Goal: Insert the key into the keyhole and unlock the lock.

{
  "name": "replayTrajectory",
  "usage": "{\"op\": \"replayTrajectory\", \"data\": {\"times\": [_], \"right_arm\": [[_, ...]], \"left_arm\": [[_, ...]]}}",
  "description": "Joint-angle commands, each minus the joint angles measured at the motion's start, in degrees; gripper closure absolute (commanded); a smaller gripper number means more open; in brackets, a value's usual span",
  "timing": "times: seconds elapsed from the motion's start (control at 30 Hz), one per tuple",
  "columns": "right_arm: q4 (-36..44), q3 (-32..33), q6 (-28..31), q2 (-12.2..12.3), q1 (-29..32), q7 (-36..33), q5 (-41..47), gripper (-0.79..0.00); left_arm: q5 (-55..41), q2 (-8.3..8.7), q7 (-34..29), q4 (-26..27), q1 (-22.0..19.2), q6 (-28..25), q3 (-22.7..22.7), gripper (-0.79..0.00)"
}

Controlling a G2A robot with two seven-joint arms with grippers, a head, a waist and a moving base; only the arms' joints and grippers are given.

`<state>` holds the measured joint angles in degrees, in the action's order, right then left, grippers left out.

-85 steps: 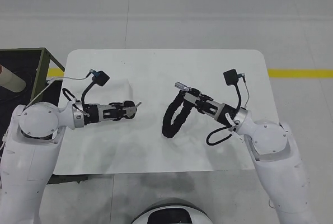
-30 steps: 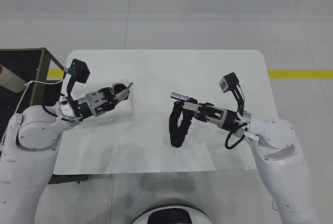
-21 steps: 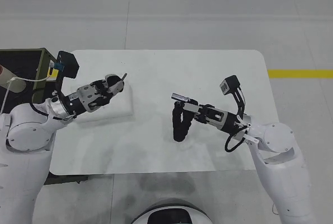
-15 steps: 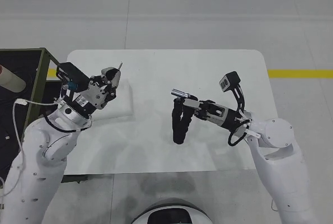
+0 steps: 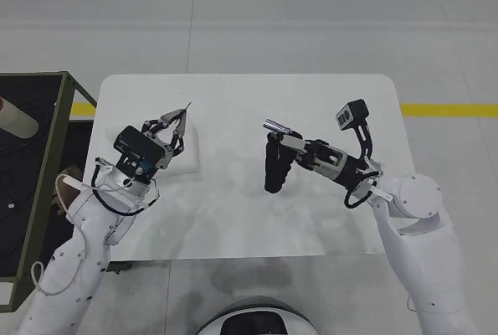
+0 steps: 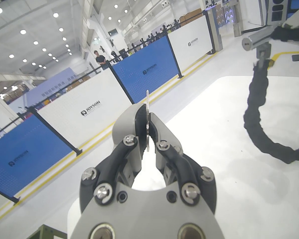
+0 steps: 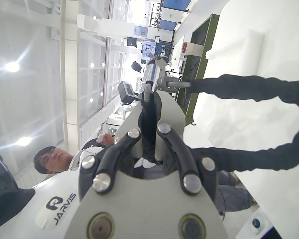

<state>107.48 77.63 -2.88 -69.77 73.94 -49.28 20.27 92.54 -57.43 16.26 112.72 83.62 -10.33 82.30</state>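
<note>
Two hands: each is closed on a task thing, raised over the table (image 5: 232,219).
Right hand (image 5: 303,148): pinched shut on the lock (image 5: 271,149) by its black cable (image 5: 273,177); the metal cylinder (image 5: 277,130) points toward 10 o'clock.
Left hand (image 5: 171,126): fingers clamped flat on the key (image 5: 185,108).
Change: the left arm has swung the key from 3 o'clock round to 1 o'clock.
Meaning: the cylinder lies at 3 o'clock from the key, well apart; the key aims past it, so alignment must precede insertion.
</note>
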Motion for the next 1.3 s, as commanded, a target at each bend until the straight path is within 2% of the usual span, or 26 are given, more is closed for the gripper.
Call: {"op": "replayTrajectory", "data": {"times": [0.0, 0.13, 0.27, 0.43, 0.67, 0.77, 0.93, 1.07, 1.27], "right_arm": [[-0.2, -0.1, 0.1, 0.2, -0.3, -2.1, 0.0, 0.000], [-0.6, -0.3, 0.7, 0.4, -1.0, -5.0, 0.4, 0.000], [-0.5, -0.9, 0.7, 0.7, -1.7, -8.2, 0.8, 0.000], [-0.4, -2.4, 2.5, 0.8, -2.3, -9.8, -1.1, 0.000], [-0.4, -2.5, 2.6, 0.9, -2.1, -9.7, -1.3, 0.000], [1.3, -2.5, 5.8, 1.0, -0.3, -8.6, -2.0, 0.000], [1.1, -1.6, 6.2, 1.3, 0.0, -9.9, 0.1, 0.000], [1.5, -2.0, 6.0, 1.6, -0.3, -11.2, -1.3, 0.000], [2.7, -3.2, 6.8, 1.8, -0.1, -8.9, -5.7, 0.000]], "left_arm": [[12.3, 0.01, 5.1, -0.3, 0.0, 2.5, -0.8, 0.000], [21.2, 0.17, 11.5, -2.3, -1.5, 4.5, -0.7, 0.000], [35.0, 0.70, 18.4, -3.4, -1.9, 7.9, -0.2, 0.000], [39.5, 0.90, 25.2, -3.6, -1.5, 9.4, -0.2, 0.000], [38.8, 0.81, 24.8, -3.9, -1.5, 10.2, 0.2, 0.000], [37.3, 0.77, 26.8, -3.1, -1.0, 8.5, -0.3, 0.000], [44.0, 0.96, 29.8, -3.8, -1.2, 12.8, 0.0, 0.000], [47.6, 1.04, 30.8, -2.9, -1.1, 13.8, -0.1, 0.000], [51.2, 1.03, 30.3, -2.0, -0.9, 14.7, -0.7, 0.000]]}}
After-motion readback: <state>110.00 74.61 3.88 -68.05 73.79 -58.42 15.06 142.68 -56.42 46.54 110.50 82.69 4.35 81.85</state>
